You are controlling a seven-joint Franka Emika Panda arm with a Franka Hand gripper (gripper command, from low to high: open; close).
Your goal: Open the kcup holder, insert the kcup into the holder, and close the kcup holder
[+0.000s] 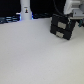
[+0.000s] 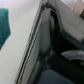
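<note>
On the white table [image 1: 35,55], a tall white bottle-like object [image 1: 25,11] is seen standing at the back toward the exterior view's left. Toward the exterior view's right, the black kcup holder [image 1: 63,27] is seen tilted, its two front panels closed, with the gripper [image 1: 74,15] directly above it; the finger opening cannot be made out. In the wrist view the holder's edge is seen very close and blurred, and the kcup cannot be found.

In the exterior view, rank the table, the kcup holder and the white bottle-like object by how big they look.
1. Table: fills most of the frame.
2. Kcup holder: black boxy unit, clearly next.
3. White bottle-like object: smallest, though it sits further back and is cut off at the frame's top, so its true size is unsure.
</note>
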